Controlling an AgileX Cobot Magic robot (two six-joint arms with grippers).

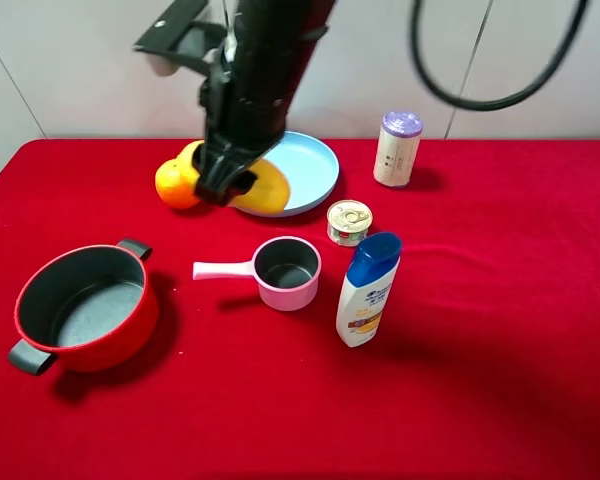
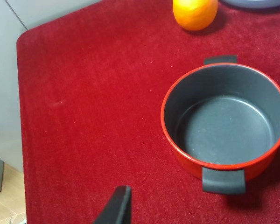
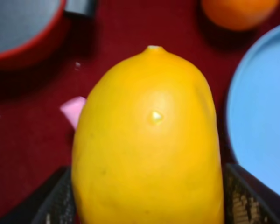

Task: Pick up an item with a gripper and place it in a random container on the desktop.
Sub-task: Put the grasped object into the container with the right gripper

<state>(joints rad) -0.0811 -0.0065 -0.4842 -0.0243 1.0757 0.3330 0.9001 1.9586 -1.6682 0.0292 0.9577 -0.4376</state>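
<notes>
My right gripper reaches across to the left of the middle and is shut on the yellow mango-like fruit. It holds the fruit above the red cloth, between the orange and the blue plate. In the right wrist view the fruit fills the frame between the two black fingers. The red pot with a dark grey inside stands empty at the front left. It also shows in the left wrist view and the right wrist view. Of the left gripper only one black fingertip shows, above the cloth near the pot.
A round orange lies left of the fruit, and a light blue plate lies right of it. A small pink saucepan, a tin can, a white and blue bottle and a purple-lidded canister stand on the red cloth.
</notes>
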